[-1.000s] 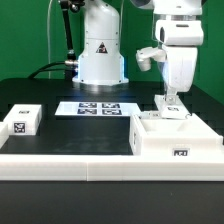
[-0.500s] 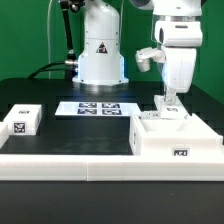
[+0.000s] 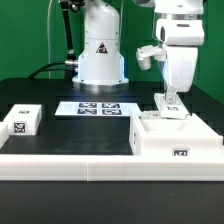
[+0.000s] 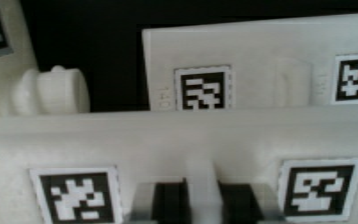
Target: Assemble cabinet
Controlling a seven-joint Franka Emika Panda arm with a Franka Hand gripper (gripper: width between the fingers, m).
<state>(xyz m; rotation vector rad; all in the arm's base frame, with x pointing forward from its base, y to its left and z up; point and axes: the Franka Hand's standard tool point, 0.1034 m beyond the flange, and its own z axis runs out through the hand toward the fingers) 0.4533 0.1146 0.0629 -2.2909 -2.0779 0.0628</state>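
Observation:
The cabinet is a big white open-topped box with a tag on its front, at the exterior view's right. My gripper hangs straight down over its back part. A small white tagged panel stands there under the fingers. In the wrist view my gripper has its two dark fingers closed on a thin raised rib in the middle of a white panel with a tag on either side. Behind it stands another white tagged wall.
A smaller white tagged block lies at the exterior view's left. The marker board lies flat in front of the robot base. A long white rail edges the table's front. A white rounded knob shows beside the back wall.

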